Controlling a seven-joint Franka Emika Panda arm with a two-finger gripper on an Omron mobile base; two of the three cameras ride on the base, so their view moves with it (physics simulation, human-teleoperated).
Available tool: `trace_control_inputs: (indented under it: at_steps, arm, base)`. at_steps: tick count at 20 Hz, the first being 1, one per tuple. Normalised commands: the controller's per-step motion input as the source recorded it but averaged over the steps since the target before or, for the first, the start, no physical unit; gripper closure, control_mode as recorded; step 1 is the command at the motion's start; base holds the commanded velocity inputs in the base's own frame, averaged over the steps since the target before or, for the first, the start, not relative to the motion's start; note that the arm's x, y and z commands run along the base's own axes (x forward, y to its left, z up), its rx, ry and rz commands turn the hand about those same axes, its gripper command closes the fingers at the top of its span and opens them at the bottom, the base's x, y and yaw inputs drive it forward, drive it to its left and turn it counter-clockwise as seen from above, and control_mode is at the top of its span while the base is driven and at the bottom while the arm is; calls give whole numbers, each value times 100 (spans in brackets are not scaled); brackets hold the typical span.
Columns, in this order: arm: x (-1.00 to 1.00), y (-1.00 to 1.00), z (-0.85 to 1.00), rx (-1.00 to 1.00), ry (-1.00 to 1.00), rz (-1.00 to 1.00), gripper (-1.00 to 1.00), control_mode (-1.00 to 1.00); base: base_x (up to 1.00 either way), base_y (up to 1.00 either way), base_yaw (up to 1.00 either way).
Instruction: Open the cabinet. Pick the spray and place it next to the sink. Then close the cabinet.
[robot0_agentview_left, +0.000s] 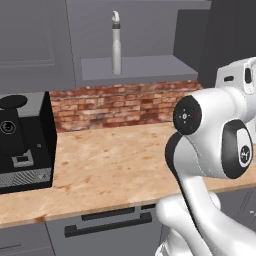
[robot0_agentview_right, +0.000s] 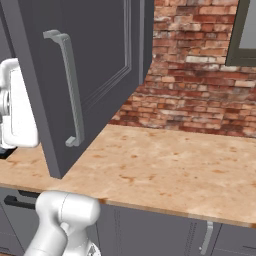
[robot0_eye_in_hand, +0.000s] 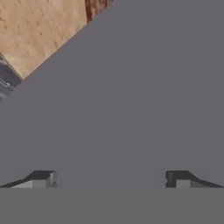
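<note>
Item: spray (robot0_agentview_left: 116, 44). Pale, slim-bodied bottle with trigger head, standing upright on the bare shelf (robot0_agentview_left: 145, 69) inside the cabinet, near the shelf's middle and alone on it. Not gripped, not touched.

Item: cabinet (robot0_agentview_right: 85, 80). Dark-grey door with a long vertical silver bar handle (robot0_agentview_right: 69, 90), swung well out over the counter in the right base view; the interior lies exposed in the left base view. Opening step judged done.

Item: gripper (robot0_eye_in_hand: 109, 178). Two dark fingertips spread wide at the bottom of the hand view, nothing between them; a flat grey surface, probably the door face, sits close in front. Empty.

Item: counter (robot0_agentview_left: 115, 160). Light wood-grain top below the cabinet, backed by a red brick wall (robot0_agentview_right: 200, 75). A black coffee machine (robot0_agentview_left: 22, 142) stands at its left end in the left base view. Grey drawer fronts with black handles (robot0_agentview_left: 107, 225) run beneath.

Task status: first step complete by the look of it. Outstanding: reach to the shelf, grasp the spray, carry it to the sink, set it beside the basin, shut the door. The sink's place cannot be told from these views.
</note>
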Motion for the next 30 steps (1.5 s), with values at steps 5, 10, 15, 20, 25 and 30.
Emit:
trace_control_inputs:
  at_steps: [5, 10, 15, 20, 25, 30]
  arm:
    - [0, 39, 2, 12, -1, 0, -100, -100]
    - [0, 56, 0, 16, -10, 4, -100, -100]
    - [0, 56, 0, 20, -25, 9, -100, -100]
    - [0, 38, 0, 23, -31, 5, -100, -100]
    - [12, 19, -14, 26, -29, 0, -100, -100]
    - [48, 0, -39, 32, -25, -1, -100, -100]
  base:
    - [0, 0, 0]
    - [0, 0, 0]
    - [0, 0, 0]
    - [0, 0, 0]
    - [0, 0, 0]
    - [0, 0, 0]
